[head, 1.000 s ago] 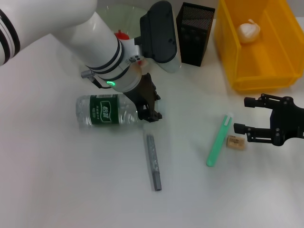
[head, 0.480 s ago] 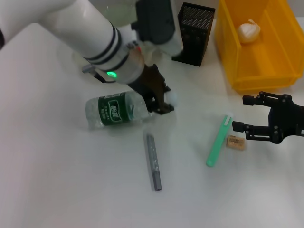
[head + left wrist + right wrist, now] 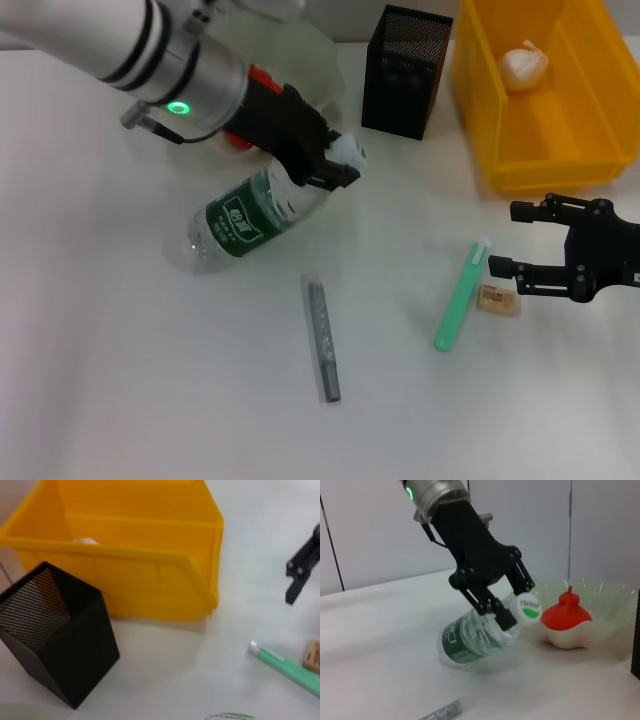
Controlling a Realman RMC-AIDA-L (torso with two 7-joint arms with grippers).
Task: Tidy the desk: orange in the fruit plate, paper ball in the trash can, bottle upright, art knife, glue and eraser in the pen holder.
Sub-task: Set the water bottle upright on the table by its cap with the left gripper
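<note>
Left hand (image 3: 322, 165): you have its dark fingers clamped on the neck of the bottle, just below the cap, in front of the fruit plate.
Bottle (image 3: 250, 215): tilted, cap end raised toward the pen holder, base end low near the surface; you can see the green label facing up and the white-green cap (image 3: 529, 608) beside the fingers.
Fruit plate (image 3: 300, 55): pale-green scalloped bowl behind your left hand, at the far side of the surface.
Orange (image 3: 566, 612): red-orange, stem nub up, sitting inside the fruit plate.
Art knife (image 3: 322, 339): grey bar lying flat on the surface, nearer the robot than the bottle, apart from it.
Pen holder (image 3: 405, 71): black mesh cup, upright, between the fruit plate and the trash can.
Trash can (image 3: 540, 90): yellow bin at the far right, beside the pen holder.
Paper ball (image 3: 525, 65): white wad lying inside the trash can.
Right hand (image 3: 503, 240): your fingers stand spread apart, gripping nothing, low over the surface in front of the trash can.
Eraser (image 3: 497, 300): tan block on the surface, just beside the lower finger of the right hand.
Glue (image 3: 460, 296): green stick, white tip pointing away from the robot, lying flat just beside the eraser.
</note>
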